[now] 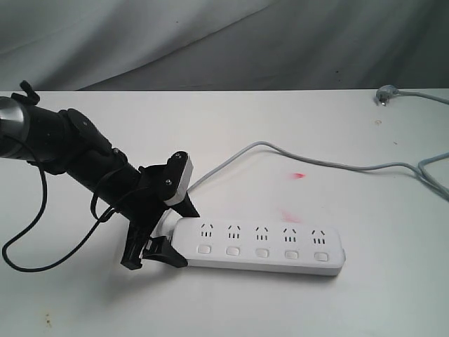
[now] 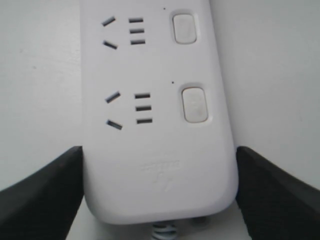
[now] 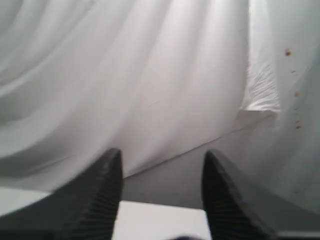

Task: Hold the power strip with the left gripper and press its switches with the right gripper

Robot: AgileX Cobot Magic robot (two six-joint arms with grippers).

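The white power strip (image 1: 261,244) lies flat on the table, its five sockets in a row and five square switches (image 1: 262,252) along the near side. Its grey cord (image 1: 316,163) leaves the left end and curves to the back right. My left gripper (image 1: 184,237) straddles that left end, one black finger against each long side. The left wrist view shows the power strip (image 2: 157,125) between the fingers (image 2: 45,190), two switches (image 2: 195,104), and the cord's boot (image 2: 164,231). My right gripper (image 3: 163,155) is out of the exterior view, open and empty, facing a white curtain.
A grey plug (image 1: 386,95) lies at the table's back right with more cord along the right edge. Red marks (image 1: 298,175) stain the table behind the strip. The left arm's black cable (image 1: 28,260) loops down to the table at the left.
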